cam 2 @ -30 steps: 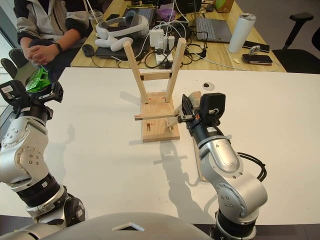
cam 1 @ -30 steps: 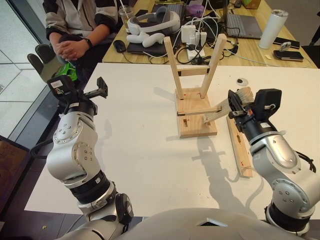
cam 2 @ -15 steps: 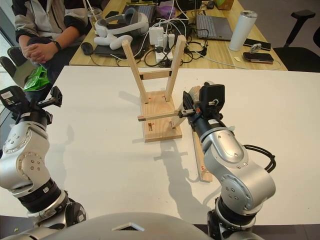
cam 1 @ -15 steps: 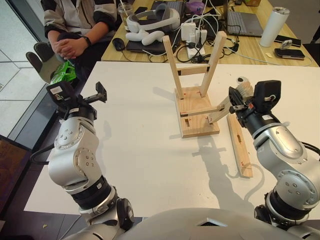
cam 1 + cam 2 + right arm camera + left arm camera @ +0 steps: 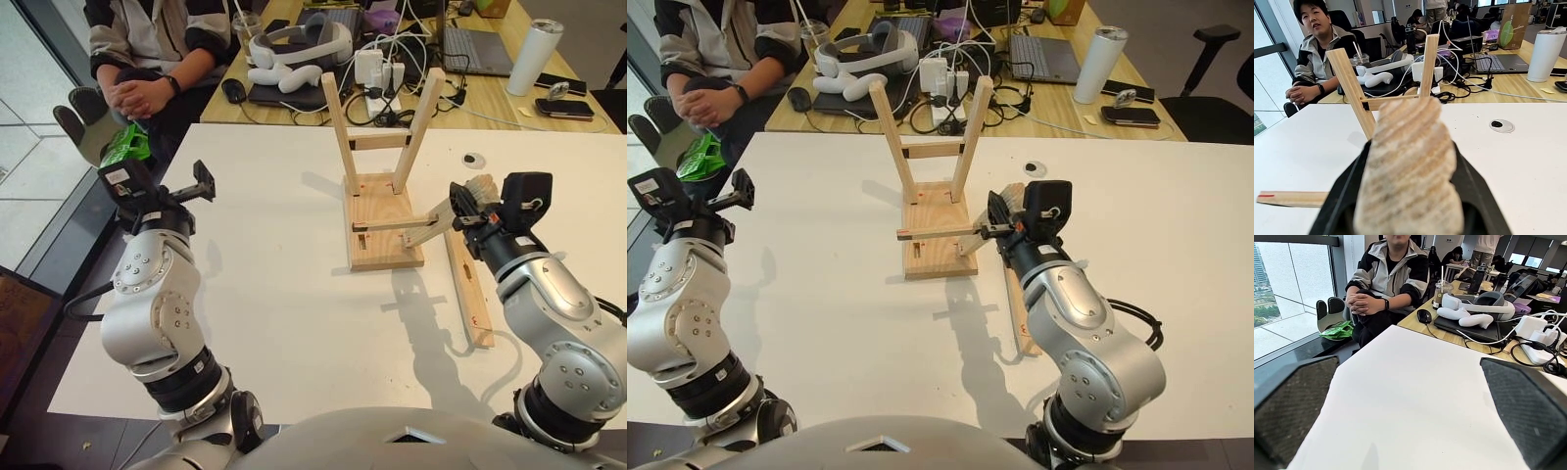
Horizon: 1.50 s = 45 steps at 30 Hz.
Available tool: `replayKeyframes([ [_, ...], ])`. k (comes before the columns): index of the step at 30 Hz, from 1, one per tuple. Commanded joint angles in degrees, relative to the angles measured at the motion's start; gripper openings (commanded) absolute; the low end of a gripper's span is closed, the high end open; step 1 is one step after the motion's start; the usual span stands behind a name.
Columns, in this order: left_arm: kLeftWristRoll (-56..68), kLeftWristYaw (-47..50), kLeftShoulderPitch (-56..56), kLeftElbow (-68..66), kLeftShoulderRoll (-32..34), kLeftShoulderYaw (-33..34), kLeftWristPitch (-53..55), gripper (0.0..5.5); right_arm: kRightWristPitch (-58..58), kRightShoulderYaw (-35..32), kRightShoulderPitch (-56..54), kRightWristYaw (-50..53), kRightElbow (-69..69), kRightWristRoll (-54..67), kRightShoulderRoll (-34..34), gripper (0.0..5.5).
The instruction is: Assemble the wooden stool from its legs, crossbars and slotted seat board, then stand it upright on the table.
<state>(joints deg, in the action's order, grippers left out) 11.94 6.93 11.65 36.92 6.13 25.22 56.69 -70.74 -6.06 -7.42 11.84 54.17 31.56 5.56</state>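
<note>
The slotted seat board (image 5: 377,250) lies flat mid-table, with two legs (image 5: 338,132) standing up from its far end, joined by a crossbar (image 5: 380,141). My right gripper (image 5: 466,209) is shut on a third leg (image 5: 1409,156), held slanting down just right of the board. A thin crossbar (image 5: 390,224) sticks out from that leg over the board. A fourth leg (image 5: 468,294) lies loose on the table under my right arm. My left gripper (image 5: 1410,406) is open and holds nothing, over the table's far left edge.
A white cable grommet (image 5: 474,159) sits in the table behind my right gripper. The wooden desk (image 5: 490,93) beyond holds a headset (image 5: 294,44), cables, laptops and a tumbler (image 5: 535,54). A person sits at the back left. The white table's near half is free room.
My right gripper has shifted slightly down with the leg. The left arm has barely moved.
</note>
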Motion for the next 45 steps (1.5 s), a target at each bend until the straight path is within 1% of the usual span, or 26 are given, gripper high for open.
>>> replayKeyframes([
  [1, -0.1, 0.6, -0.1, -1.0, -0.7, -0.1, -0.4, 5.40, -6.1, -1.5, -2.7, -1.7, -8.8, -0.2, 0.0, 0.99],
  [4, -0.3, 1.3, -0.8, -0.6, -1.7, -0.2, -1.0, 5.40, -9.0, -2.6, -9.1, -4.4, -16.2, 0.2, 0.9, 0.99],
  [6, -0.4, 1.8, -1.2, -0.4, -2.5, -0.6, -1.5, 5.40, -10.2, -2.3, -12.4, -6.6, -20.7, 0.2, 2.4, 0.99],
  [11, -0.5, 2.7, -2.1, 0.0, -3.5, -0.9, -2.4, 5.40, -9.2, 1.3, -17.4, -11.5, -27.9, -0.9, 6.0, 0.99],
  [15, -0.4, 2.8, -2.3, -0.2, -3.5, -0.9, -2.9, 5.40, -7.2, 2.2, -19.3, -11.9, -28.8, -2.3, 5.9, 0.99],
  [24, -0.6, 2.4, -2.3, -0.9, -3.0, -2.0, -3.8, 5.40, 2.4, 0.2, -22.3, -11.2, -25.8, -4.6, 2.0, 0.99],
  [25, -0.6, 2.3, -2.4, -1.0, -2.9, -2.1, -3.9, 5.40, 2.8, -0.2, -22.0, -11.0, -25.3, -4.8, 1.5, 1.35],
  [27, -0.6, 2.1, -2.2, -1.3, -2.5, -2.2, -3.9, 5.40, 3.5, -0.6, -21.3, -10.5, -24.5, -5.2, 1.0, 1.59],
  [31, -0.5, 1.8, -2.0, -1.8, -1.9, -2.4, -4.2, 5.40, 5.3, -0.4, -20.6, -10.6, -23.0, -5.9, 0.7, 2.35],
  [34, -0.5, 1.6, -1.7, -2.4, -1.5, -2.7, -4.3, 5.40, 11.7, 0.5, -23.9, -12.6, -22.0, -6.4, 1.0, 2.83],
  [37, -0.5, 1.4, -1.4, -2.8, -1.1, -2.9, -4.4, 5.40, 19.4, 0.2, -30.9, -13.7, -25.0, -7.6, 1.0, 2.91],
  [40, -0.4, 1.3, -1.1, -3.0, -0.7, -3.0, -4.4, 5.40, 24.7, -1.9, -37.7, -12.5, -31.1, -9.0, 0.8, 2.91],
  [42, -0.4, 1.3, -1.0, -3.1, -0.7, -3.1, -4.3, 5.40, 27.2, -3.3, -41.3, -11.5, -33.5, -8.9, 0.0, 2.91],
  [45, -0.5, 1.3, -0.7, -3.1, -0.7, -3.3, -4.2, 5.40, 28.0, -3.3, -43.0, -10.7, -35.4, -8.9, -0.7, 2.91],
])
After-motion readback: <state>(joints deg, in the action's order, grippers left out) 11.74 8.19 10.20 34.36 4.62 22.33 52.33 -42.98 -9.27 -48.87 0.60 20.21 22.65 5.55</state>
